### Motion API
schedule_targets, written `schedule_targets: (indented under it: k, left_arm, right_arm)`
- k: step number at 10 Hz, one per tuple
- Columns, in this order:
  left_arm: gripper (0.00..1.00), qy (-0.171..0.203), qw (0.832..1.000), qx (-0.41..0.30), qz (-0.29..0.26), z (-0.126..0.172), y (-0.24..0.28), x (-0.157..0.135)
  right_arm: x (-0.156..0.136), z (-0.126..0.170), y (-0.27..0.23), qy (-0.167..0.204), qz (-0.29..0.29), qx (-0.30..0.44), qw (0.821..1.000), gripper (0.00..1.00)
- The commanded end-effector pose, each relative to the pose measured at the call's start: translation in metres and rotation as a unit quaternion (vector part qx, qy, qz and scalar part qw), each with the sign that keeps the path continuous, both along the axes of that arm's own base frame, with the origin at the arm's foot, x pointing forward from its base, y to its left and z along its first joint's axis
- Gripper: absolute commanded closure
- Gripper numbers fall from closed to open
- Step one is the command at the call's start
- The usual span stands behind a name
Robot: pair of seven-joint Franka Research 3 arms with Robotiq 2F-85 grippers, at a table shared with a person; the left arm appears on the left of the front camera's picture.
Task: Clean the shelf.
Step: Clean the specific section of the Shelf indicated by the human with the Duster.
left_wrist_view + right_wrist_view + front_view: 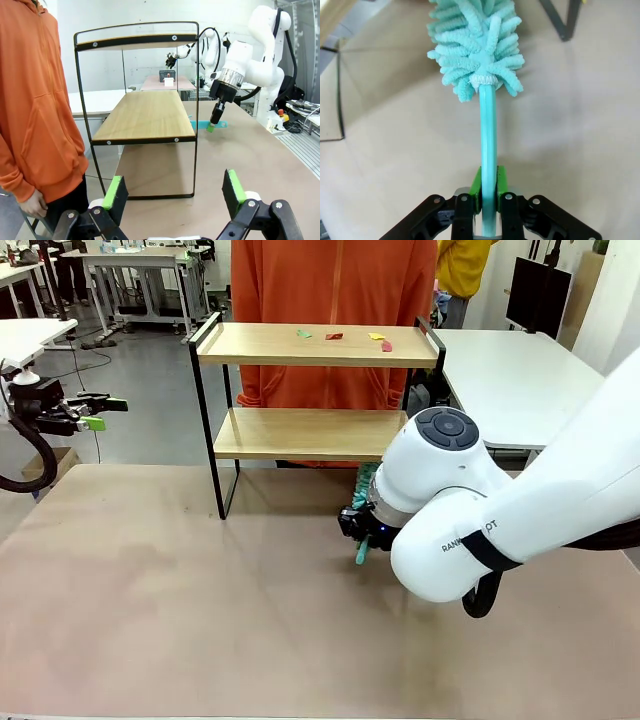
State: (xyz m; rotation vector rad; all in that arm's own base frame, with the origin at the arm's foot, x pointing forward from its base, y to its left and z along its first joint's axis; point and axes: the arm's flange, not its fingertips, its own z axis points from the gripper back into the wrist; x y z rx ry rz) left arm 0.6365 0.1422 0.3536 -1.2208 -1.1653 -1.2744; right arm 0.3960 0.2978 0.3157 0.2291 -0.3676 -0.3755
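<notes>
Right arm's [520, 500] bulk nearest in front view; right gripper [362, 533] low over table [200, 590], just before shelf [318, 345], duster [361, 553] in grasp, likely poised to lift toward top board. Coloured scraps [340, 337] lie on that board; person [330, 280] stands behind. Left wrist view: left gripper [175, 192] fingers [114, 192] wide apart, empty, parked off shelf end, out of way. Right wrist view: pads [476, 187] clamped on duster handle, fluffy head pointing ahead.

Far side: person [333, 290], orange hoodie; white table [520, 380] at R, blk monitor [538, 295] behind.
</notes>
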Motion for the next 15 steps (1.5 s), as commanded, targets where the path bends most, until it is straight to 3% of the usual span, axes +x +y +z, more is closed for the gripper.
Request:
schedule_targets:
  k: [1, 4, 6, 7, 12, 15]
  left_arm:
    - [0.0, -0.001, 1.0, 0.002, -0.002, 0.003, -0.001, -0.002]
    - [0.0, -0.001, 1.0, 0.002, -0.002, 0.003, -0.001, -0.002]
    - [0.0, -0.001, 1.0, 0.002, -0.002, 0.003, -0.001, -0.002]
    - [0.0, -0.001, 1.0, 0.002, -0.002, 0.003, -0.001, -0.002]
    - [0.0, -0.001, 1.0, 0.002, -0.002, 0.003, -0.001, -0.002]
    - [0.0, -0.001, 1.0, 0.002, -0.002, 0.003, -0.001, -0.002]
  right_arm:
    - [-0.062, 0.062, -0.045, 0.026, -0.041, -0.017, 0.999, 0.87]
    - [-0.085, 0.083, -0.075, 0.017, -0.081, -0.047, 0.995, 0.87]
    - [-0.094, 0.089, -0.075, -0.023, -0.069, -0.033, 0.997, 0.87]
    - [0.003, -0.004, -0.025, 0.012, -0.051, -0.036, 0.998, 0.87]
    - [-0.004, 0.0, -0.023, 0.003, -0.05, -0.032, 0.998, 0.87]
    - [-0.032, 0.031, -0.039, -0.019, 0.044, -0.04, 0.998, 0.87]
